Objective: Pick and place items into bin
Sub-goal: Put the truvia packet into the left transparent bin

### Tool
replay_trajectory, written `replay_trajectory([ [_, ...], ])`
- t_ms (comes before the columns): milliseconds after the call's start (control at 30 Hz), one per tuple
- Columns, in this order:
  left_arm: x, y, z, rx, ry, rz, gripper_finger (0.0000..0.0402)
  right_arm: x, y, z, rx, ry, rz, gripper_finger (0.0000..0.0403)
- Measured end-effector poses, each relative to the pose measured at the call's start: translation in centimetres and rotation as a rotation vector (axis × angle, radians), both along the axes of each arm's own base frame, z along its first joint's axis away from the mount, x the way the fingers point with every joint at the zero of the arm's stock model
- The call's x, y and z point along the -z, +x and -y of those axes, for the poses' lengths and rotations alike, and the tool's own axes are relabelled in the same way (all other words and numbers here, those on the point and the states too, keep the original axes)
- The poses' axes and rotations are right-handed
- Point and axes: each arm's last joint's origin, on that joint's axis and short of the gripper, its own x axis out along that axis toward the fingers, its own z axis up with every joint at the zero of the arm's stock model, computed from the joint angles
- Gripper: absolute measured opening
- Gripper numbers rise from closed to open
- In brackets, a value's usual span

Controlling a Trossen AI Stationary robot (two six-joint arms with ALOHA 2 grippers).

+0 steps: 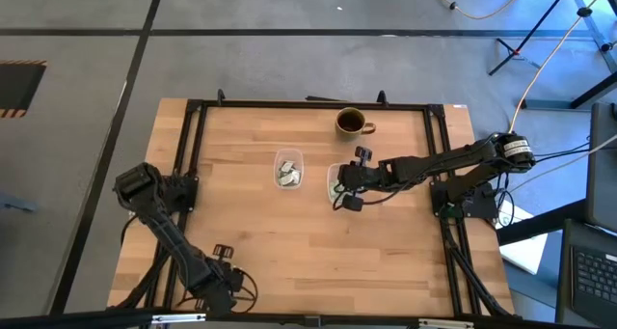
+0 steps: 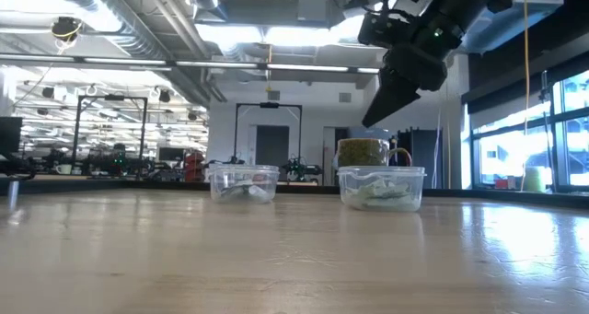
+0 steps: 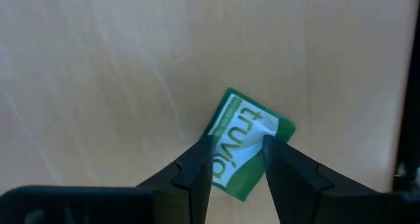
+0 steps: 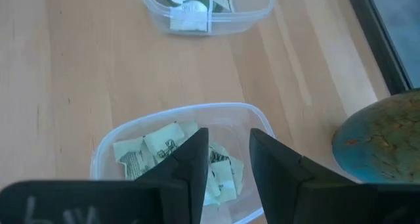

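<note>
In the left wrist view a small green and white packet sits between the fingertips of my left gripper. That gripper is near the table's near left corner. My right gripper hovers open over a clear tub with several pale green and white packets lying on its floor. The low view shows this gripper well above the tub, fingers slanting down, nothing between them. A second clear tub to its left also holds packets. My left gripper has not yet closed on the packet between its two fingers, which lie across the packet's lower half. The packet's upper end sticks out past the fingertips. Whether it is clear of the table I cannot tell.
A brown mug stands behind the tubs toward the far edge, and in the right wrist view the mug is close beside the tub. A black frame borders the wooden table. Bare wood lies between the tubs and the near edge.
</note>
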Motion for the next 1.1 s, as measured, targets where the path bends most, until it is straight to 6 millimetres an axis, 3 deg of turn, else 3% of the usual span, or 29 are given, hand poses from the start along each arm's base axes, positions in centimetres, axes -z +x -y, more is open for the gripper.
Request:
replay_trajectory([
  [167,0.9,-0.1,0.3,0.008,0.022,-0.031,0.0121,0.0,0.0,0.0,-0.001,0.0,0.005,0.0115],
  [567,1.0,0.0,0.2,0.02,0.015,-0.035,0.0054,0.0,0.0,0.0,-0.005,-0.003,0.001,0.0115],
  [900,-1.3,1.2,-1.5,-0.04,-0.016,0.026,0.0032,0.0,0.0,0.0,-0.022,-0.017,-0.012,0.0115],
  [1100,-4.0,3.3,-4.3,-0.074,-0.018,0.149,0.0033,0.0,0.0,0.0,-0.036,-0.028,-0.02,0.0115],
])
